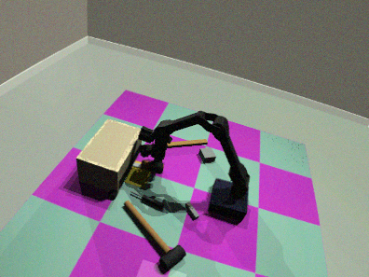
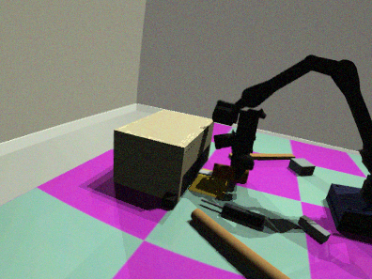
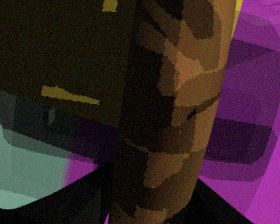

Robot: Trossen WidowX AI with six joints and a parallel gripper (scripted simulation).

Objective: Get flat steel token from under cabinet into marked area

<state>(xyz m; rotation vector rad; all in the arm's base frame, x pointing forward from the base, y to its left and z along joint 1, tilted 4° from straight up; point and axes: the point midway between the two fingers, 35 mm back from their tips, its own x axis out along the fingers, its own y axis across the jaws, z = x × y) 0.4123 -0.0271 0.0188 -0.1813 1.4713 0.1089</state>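
The cream-topped cabinet [image 1: 109, 144] [image 2: 164, 128] stands at the left, its front toward the arm. The yellow marked area [image 1: 135, 182] [image 2: 202, 187] [image 3: 67, 94] lies in front of it, partly in shadow. My gripper [image 1: 155, 166] [image 2: 240, 168] [image 3: 150, 177] is low beside this area, shut on a round wooden bar [image 3: 175, 125] [image 2: 225, 172]. The bar runs away from the fingers in the wrist view; its far end is out of that view. A small pale patch shows at the area's far edge in the top and exterior views; I cannot tell whether it is the token. The cabinet's underside is dark.
A mallet [image 1: 146, 228] [image 2: 235, 243] lies nearer the cameras. A black pronged tool [image 1: 153, 201] [image 2: 241, 216] lies beside the marked area. A grey bar [image 1: 192, 211] [image 2: 314, 229], a grey block [image 1: 207, 155] [image 2: 302, 166] and a wooden stick [image 1: 188, 143] [image 2: 272, 157] lie around the arm.
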